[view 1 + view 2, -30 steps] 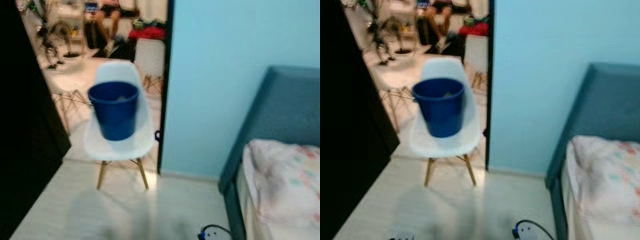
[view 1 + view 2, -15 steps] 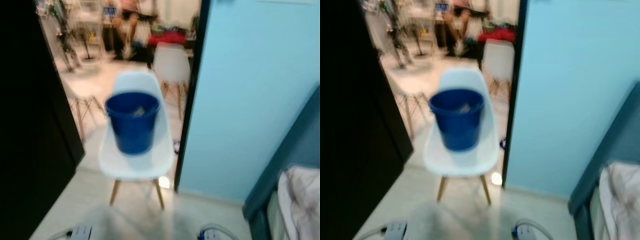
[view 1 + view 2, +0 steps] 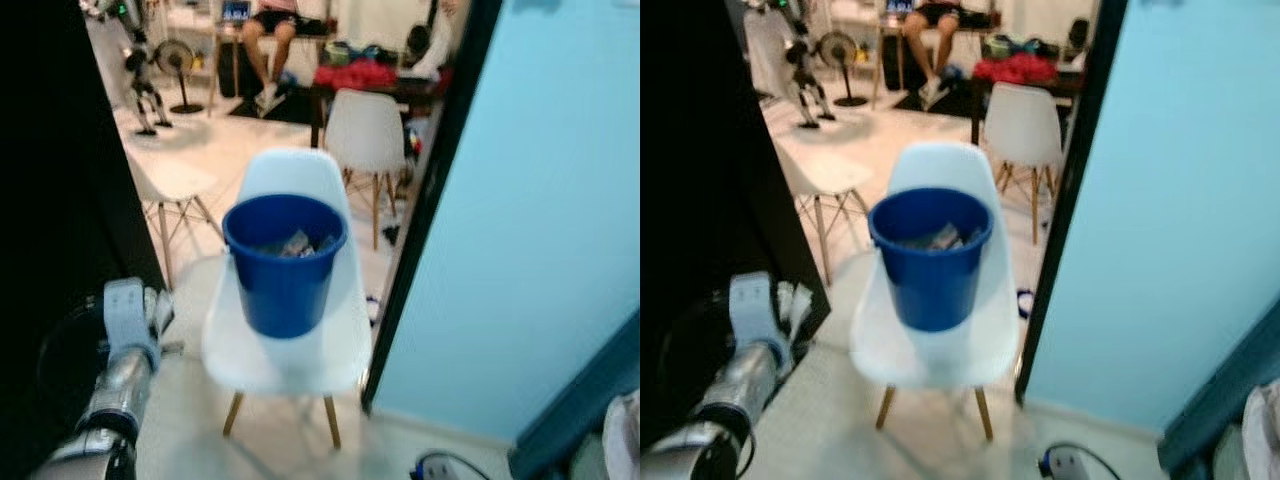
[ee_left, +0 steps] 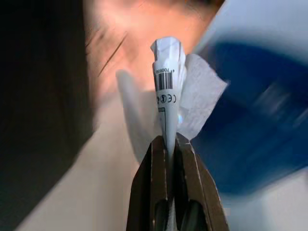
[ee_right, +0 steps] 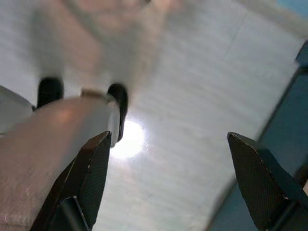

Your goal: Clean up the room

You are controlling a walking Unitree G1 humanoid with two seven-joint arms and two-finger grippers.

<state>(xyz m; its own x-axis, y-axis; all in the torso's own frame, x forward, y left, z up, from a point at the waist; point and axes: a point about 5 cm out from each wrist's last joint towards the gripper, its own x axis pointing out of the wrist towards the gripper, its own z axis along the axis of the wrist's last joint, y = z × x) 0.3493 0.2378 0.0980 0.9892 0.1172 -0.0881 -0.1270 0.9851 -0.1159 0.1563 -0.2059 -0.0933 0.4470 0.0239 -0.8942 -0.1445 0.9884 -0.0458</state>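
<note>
A blue bucket (image 3: 285,260) with crumpled scraps inside stands on a white chair (image 3: 290,345) in the doorway. My left gripper (image 3: 135,315) rises at the lower left, short of the chair, shut on a crumpled white paper wrapper (image 4: 168,91) with a barcode. In the left wrist view the blurred bucket (image 4: 250,130) lies just beyond the paper. My right gripper (image 5: 168,178) hangs open over the pale floor.
A dark wardrobe side (image 3: 50,250) stands close on the left, a light blue wall (image 3: 540,220) on the right. Beyond the doorway are more white chairs (image 3: 365,135), a fan (image 3: 180,65) and a seated person's legs (image 3: 270,40). A power strip (image 3: 1065,462) lies on the floor.
The camera has turned and come closer, so the bed has mostly slid out of sight. My left arm has come up into view at the lower left with the paper.
</note>
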